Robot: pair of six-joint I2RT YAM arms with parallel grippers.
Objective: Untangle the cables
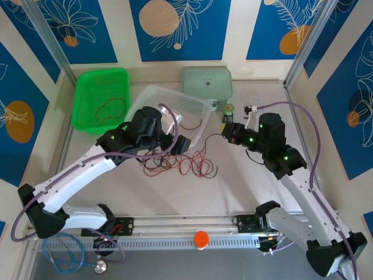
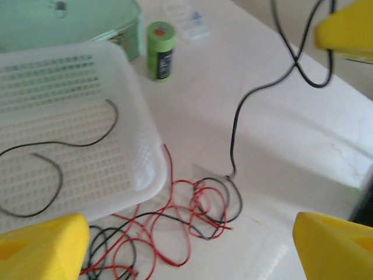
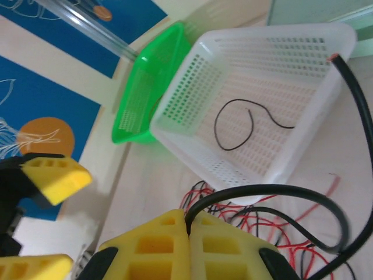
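R jaws pinched on black cable (image 3: pixel 262 188), L jaws wide. I see the tangle (image 2: pixel 192 216) right below L; L's nearer.

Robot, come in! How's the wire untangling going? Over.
Left gripper open over the tangle. Right gripper shut on black cable. Red cable knotted with it beside white basket. Over.

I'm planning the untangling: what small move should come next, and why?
Probably the right end effector should draw the black cable slowly away. It is shut on that cable, whose lower part lies looped among the red cable.
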